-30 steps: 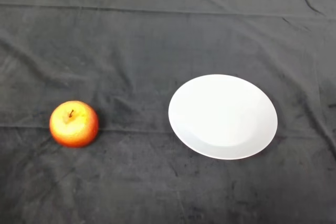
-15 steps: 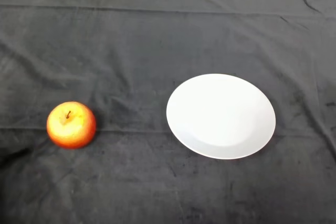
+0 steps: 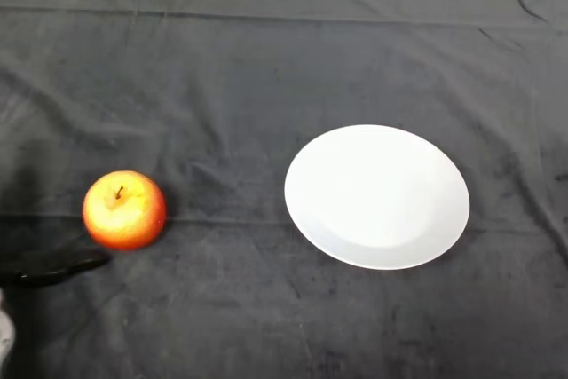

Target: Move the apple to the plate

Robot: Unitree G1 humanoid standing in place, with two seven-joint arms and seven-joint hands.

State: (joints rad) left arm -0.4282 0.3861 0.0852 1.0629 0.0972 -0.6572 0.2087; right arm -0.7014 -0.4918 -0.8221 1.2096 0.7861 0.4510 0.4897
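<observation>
Apple: sitting on the dark cloth at 9 o'clock, stem up, red and yellow, nowhere near the dish yet.
Plate: white, bare, right of centre, at 3 o'clock from the apple and well apart from it.
Hand: just a black fingertip poking in at 8 o'clock, low, just below the apple and not touching it.
Fingers: too little shows; cannot tell whether apart or together.
</observation>
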